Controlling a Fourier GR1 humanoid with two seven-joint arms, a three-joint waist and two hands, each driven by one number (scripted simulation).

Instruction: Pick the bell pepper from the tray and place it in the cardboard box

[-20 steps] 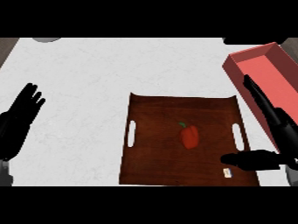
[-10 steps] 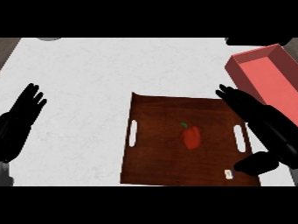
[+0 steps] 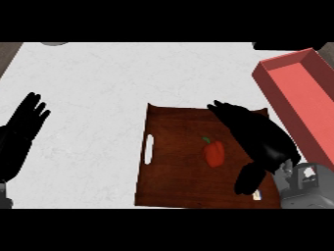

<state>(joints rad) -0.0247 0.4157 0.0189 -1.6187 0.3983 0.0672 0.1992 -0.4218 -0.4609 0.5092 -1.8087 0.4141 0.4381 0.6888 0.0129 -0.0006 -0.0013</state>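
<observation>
Fingers straight and released, the right hand [image 3: 262, 139] hangs over the tray [image 3: 173, 166] at 3 o'clock of the bell pepper [image 3: 213, 153]; the left hand [image 3: 14, 135] rests open at 9 o'clock.

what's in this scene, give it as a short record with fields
bell pepper: red, lying on the tray, not held
tray: dark brown, on the white counter
box: red, right of the tray
right hand: open, over the tray's right side, beside the pepper
left hand: open, resting at the view's left
task state: pepper not yet picked
</observation>
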